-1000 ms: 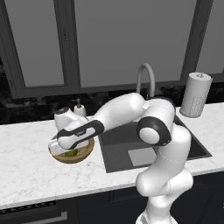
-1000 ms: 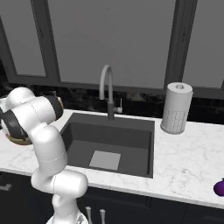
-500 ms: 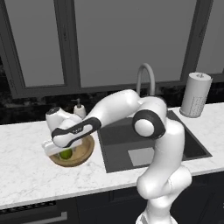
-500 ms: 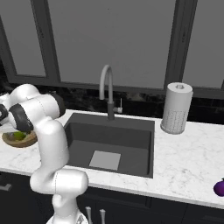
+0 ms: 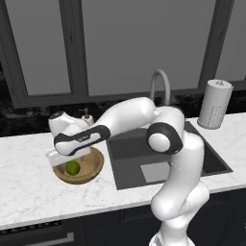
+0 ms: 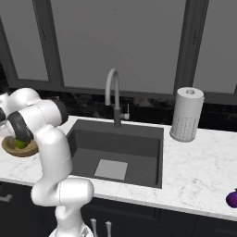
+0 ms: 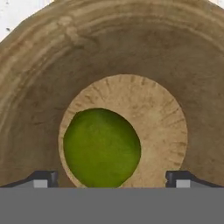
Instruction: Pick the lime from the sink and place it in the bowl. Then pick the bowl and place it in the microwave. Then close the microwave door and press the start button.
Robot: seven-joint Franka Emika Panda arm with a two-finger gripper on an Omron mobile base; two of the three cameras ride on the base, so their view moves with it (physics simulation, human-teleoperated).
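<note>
The tan wooden bowl [image 5: 96, 162] stands on the white counter left of the sink [image 5: 166, 153]. The yellow-green lime [image 5: 72, 167] lies loose on the bowl's lighter bottom [image 7: 162, 127]. My gripper [image 5: 67, 158] hangs just above the bowl and points down into it. In the hand view the lime [image 7: 101, 148] sits below the gripper [image 7: 113, 180], and both dark fingertips [image 7: 42, 179] stand wide apart, clear of it, so the gripper is open. From the right, bowl [image 6: 13, 150] and lime [image 6: 20, 144] peek out behind my arm. The microwave and its door are out of view.
A tall curved faucet [image 5: 161, 84] rises behind the dark sink, which has a pale square patch [image 5: 156, 171]. A paper towel roll [image 5: 215, 104] stands at the back right, and a small soap bottle [image 5: 87, 116] sits behind the bowl. A purple object [image 6: 233, 199] lies far right.
The jaws have spread wider and the hand has shifted a little left and up over the bowl. The lime now lies free in the bowl.
</note>
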